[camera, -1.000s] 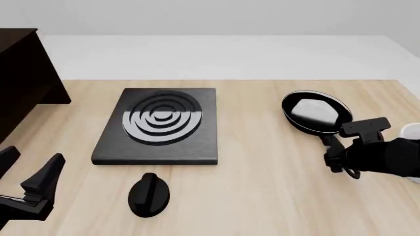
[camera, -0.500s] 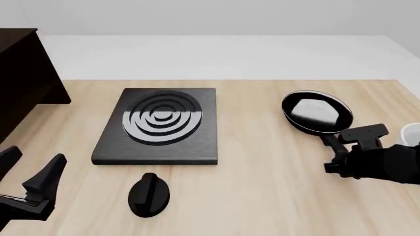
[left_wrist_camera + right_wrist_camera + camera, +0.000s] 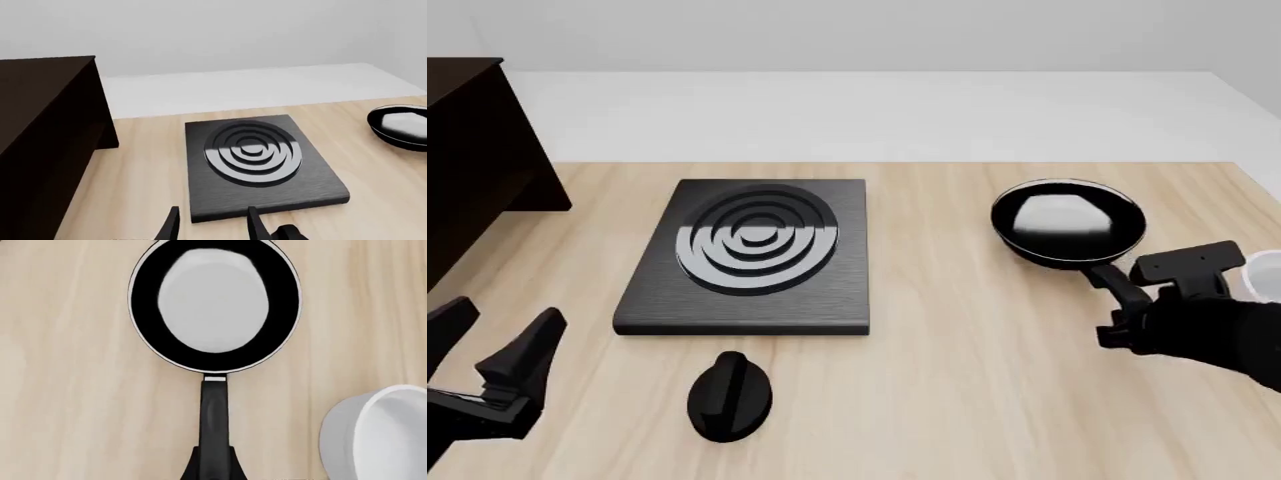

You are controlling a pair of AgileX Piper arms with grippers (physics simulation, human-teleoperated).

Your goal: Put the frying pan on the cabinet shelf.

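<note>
The frying pan (image 3: 1068, 226) is a glossy black round pan at the right of the table, its long handle (image 3: 1112, 279) pointing toward me. My right gripper (image 3: 1126, 303) is shut on that handle; in the right wrist view the fingers (image 3: 193, 469) clamp the handle's near end below the pan (image 3: 215, 305). The pan's edge (image 3: 399, 128) also shows in the left wrist view. The dark cabinet shelf (image 3: 467, 150) stands at the far left (image 3: 47, 140). My left gripper (image 3: 490, 347) hovers open at the near left (image 3: 212, 227), holding nothing.
A flat black stove plate (image 3: 754, 250) with concentric rings lies mid-table (image 3: 257, 160). A black oval knob (image 3: 730, 395) sits in front of it. A white cup (image 3: 377, 435) stands just right of the pan handle (image 3: 1268, 272).
The right gripper closed in on the handle, and the pan has shifted slightly up and left in the front view, looking a little raised. The left arm barely moved.
</note>
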